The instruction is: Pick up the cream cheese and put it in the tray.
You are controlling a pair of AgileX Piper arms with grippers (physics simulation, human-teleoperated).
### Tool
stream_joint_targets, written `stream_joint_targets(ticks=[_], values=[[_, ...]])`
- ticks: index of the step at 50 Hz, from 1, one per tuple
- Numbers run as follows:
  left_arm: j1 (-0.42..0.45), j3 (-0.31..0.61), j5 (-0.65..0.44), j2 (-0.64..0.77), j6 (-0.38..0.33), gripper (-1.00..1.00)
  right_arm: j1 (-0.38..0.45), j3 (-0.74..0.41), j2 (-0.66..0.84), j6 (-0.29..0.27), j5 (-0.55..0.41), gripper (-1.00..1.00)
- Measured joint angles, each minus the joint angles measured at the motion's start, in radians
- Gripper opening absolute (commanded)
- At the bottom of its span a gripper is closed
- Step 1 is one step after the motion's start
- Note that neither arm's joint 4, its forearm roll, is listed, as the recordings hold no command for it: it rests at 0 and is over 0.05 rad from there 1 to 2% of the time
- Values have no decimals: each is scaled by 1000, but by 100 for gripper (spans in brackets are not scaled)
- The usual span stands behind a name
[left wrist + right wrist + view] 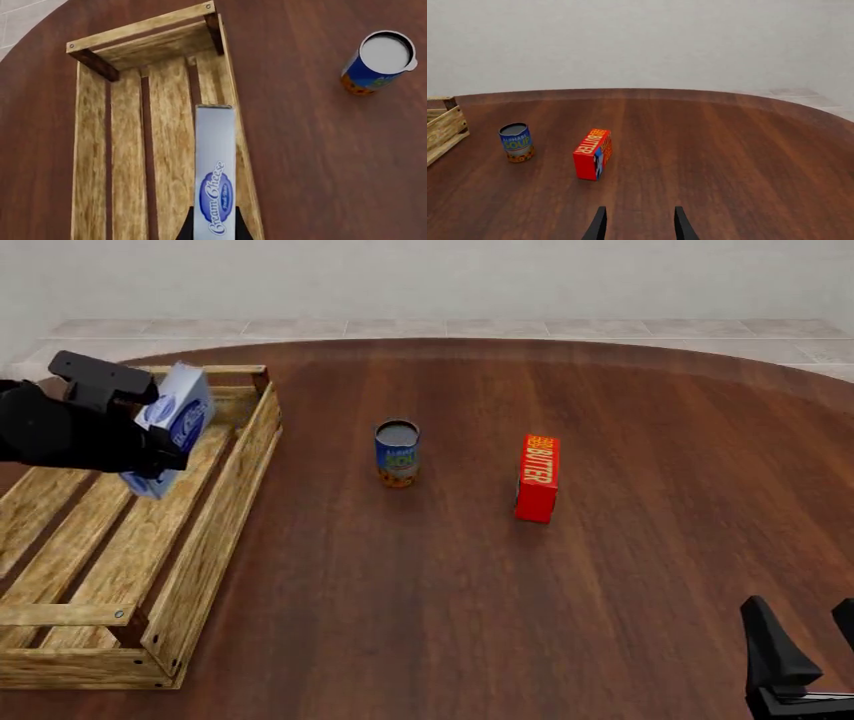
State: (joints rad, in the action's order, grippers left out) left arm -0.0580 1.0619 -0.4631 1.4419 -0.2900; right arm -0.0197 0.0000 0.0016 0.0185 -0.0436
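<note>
My left gripper (150, 445) is shut on the cream cheese (171, 440), a white-and-light-blue box with a dark blue oval logo, held above the far part of the tray (214, 520). In the left wrist view the cream cheese (215, 170) stands on edge between the fingers (241, 225), over the tray's slats (170, 140) near its right wall. The tray is a large light-wood slatted crate at the table's left. My right gripper (798, 640) is open and empty at the near right; its fingers (599, 225) show in the right wrist view.
A blue soup can (396, 452) stands upright at mid-table, also seen in the left wrist view (377, 61) and right wrist view (516, 142). A red-orange butter box (538, 476) stands on edge to its right, also in the right wrist view (592, 153).
</note>
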Motion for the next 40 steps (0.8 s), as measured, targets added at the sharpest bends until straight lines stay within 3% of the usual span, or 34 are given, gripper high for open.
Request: stream_joint_targets(ticks=[40], values=[[-152,-50,113,130,-8,-100,0,0,2,-2,3,100]])
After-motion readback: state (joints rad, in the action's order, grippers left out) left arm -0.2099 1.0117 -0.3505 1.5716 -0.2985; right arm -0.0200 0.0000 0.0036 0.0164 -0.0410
